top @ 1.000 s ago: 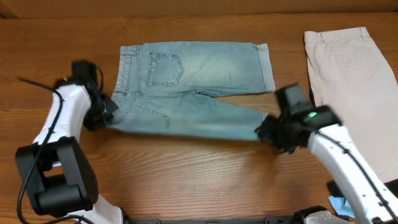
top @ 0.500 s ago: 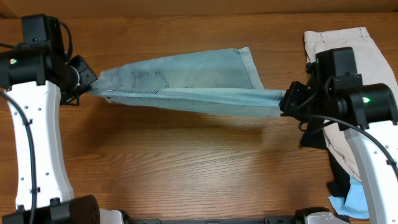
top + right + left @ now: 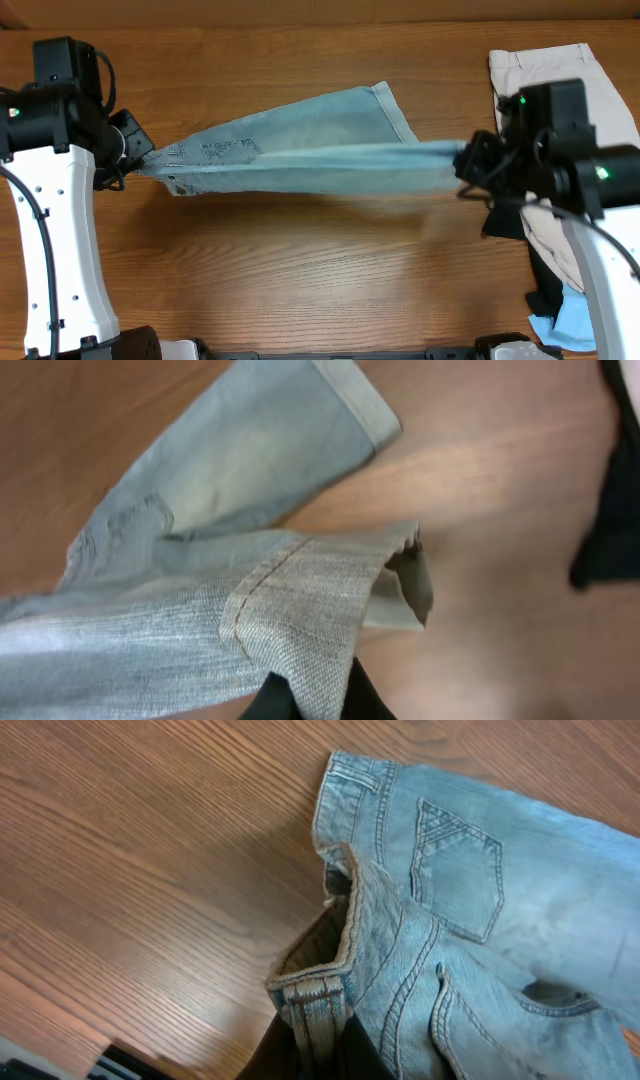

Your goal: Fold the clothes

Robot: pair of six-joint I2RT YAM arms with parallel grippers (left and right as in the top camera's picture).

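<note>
I am working the first fold on the denim shorts point(image 3: 300, 150), the lengthwise one that brings one leg over the other. The left claw point(image 3: 135, 155) is clamping shut on the waistband point(image 3: 315, 995) near the left edge of the bench point(image 3: 300, 270). The right claw point(image 3: 468, 160) is pinching closed on the cuffed hem point(image 3: 400, 575) of one leg toward the right edge. Between them the held side is stretching taut above the middle of the bench, while the free leg is fanning out toward the far edge with its cuff uppermost. I cannot tell how much of that leg is resting on the wood.

The beige shorts point(image 3: 600, 90) are lying flat at the far right corner. A black garment point(image 3: 545, 290) and a pale-blue garment point(image 3: 560, 325) are sitting at the near right corner, partly under my right arm.

As I am judging it, the next move is calling for both claws to travel together toward the far edge at even tension. The held side should then land on the free leg, waistband to waistband and cuff to cuff, before I release.
</note>
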